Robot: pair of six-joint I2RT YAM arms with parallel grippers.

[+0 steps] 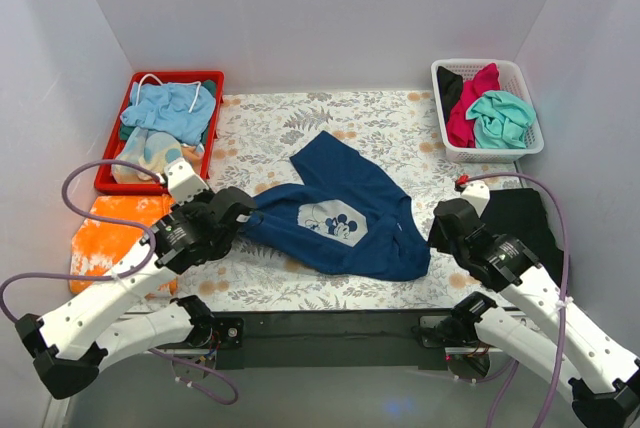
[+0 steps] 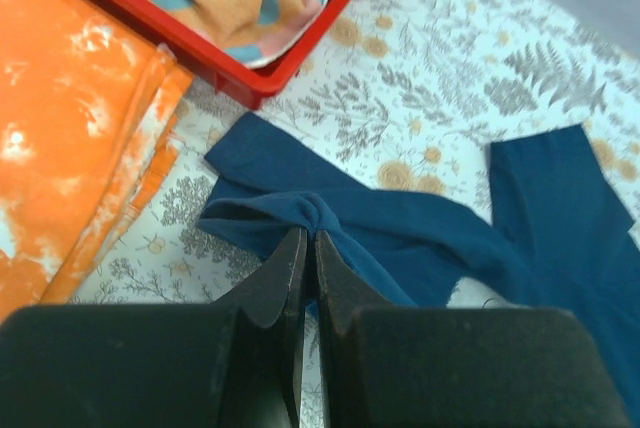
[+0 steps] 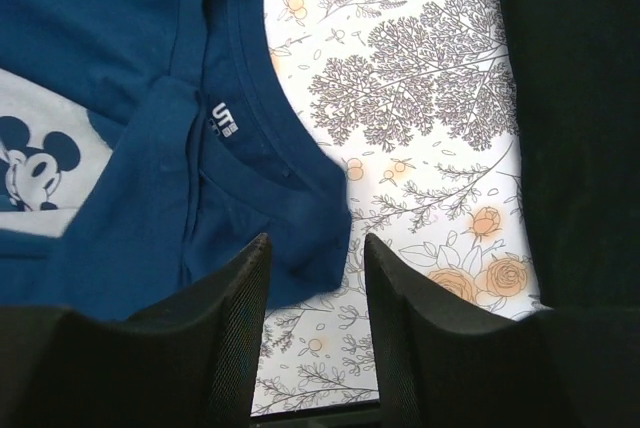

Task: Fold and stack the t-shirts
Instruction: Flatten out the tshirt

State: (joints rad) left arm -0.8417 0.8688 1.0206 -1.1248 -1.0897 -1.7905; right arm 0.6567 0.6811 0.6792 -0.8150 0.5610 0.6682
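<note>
The navy-blue t-shirt [image 1: 345, 213] lies crumpled on the floral table cover, its pale mouse print facing up. My left gripper [image 1: 243, 220] is shut on a bunched fold at the shirt's left edge [image 2: 318, 210]. My right gripper [image 3: 315, 248] stands open at the shirt's right side. The collar corner of the navy-blue t-shirt [image 3: 300, 238] lies beyond the fingertips. A black t-shirt [image 1: 525, 220] lies flat to the right of that gripper. Magenta [image 1: 468, 116] and teal [image 1: 500, 118] t-shirts sit in a white basket [image 1: 490, 153].
A red bin [image 1: 175, 76] with pale blue and patterned clothes stands at the back left. In front of it lies a folded orange cloth [image 1: 115, 233], close to my left arm. White walls close in the table on three sides.
</note>
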